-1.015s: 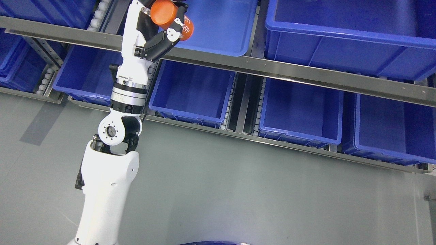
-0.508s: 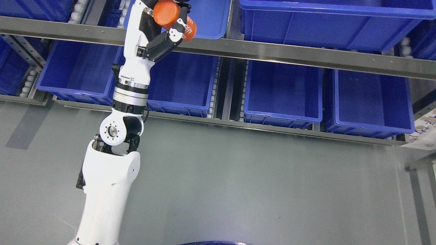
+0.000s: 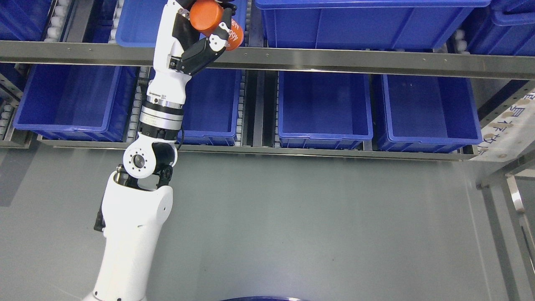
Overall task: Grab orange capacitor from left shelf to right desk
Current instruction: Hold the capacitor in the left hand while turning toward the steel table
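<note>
**Left robot hand holding orange capacitor in front of shelf**

Left robot hand (image 3: 200,31) is raised near the top edge of the head view, arm coming up from lower left. Fingers (image 3: 215,39) curled around the orange capacitor (image 3: 215,23), firm grasp: black-and-white fingers wrap its middle from below and the right, palm behind it. The top of the hand is cut off by the frame edge.

Capacitor is a short cylinder, held tilted. Long axis runs diagonally, upper left to lower right. One flat round end faces upper left toward the camera; the other end points down-right. White print shows on the side at the lower right end, partly covered by a finger, not readable.

Capacitor is in the air, in front of the upper metal shelf rail (image 3: 334,58), overlapping a light blue bin (image 3: 138,25) behind it. It touches nothing but the hand.

Below the rail, a row of dark blue bins (image 3: 324,104) sits on the lower shelf level. Grey floor (image 3: 313,230) fills the bottom. Right robot hand not visible.
</note>
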